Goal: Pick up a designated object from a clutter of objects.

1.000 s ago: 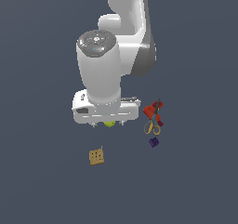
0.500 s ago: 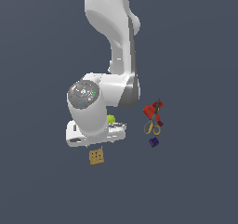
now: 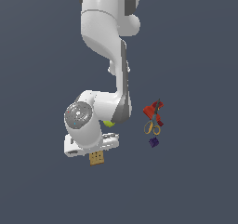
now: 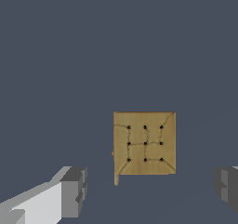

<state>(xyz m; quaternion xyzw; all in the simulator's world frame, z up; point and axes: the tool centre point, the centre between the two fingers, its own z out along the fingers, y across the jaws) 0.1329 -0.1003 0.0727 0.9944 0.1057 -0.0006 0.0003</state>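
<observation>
Fingers (image 4: 74, 190) stand wide apart — your gripper (image 4: 151, 190) is open, holding nothing. You see the block (image 4: 144, 143) flat on the floor between them, a little ahead. Farther off, beyond the arm (image 3: 109, 42), lie the ball (image 3: 109, 123), scissors (image 3: 153, 125), red piece (image 3: 151, 110) and purple block (image 3: 154, 142).

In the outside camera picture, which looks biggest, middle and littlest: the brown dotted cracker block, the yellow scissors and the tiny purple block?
As they look in the exterior view:
1. Yellow scissors, the longest.
2. Brown dotted block, though the arm hides its top edge, so it may be bigger.
3. Purple block, the littlest.
</observation>
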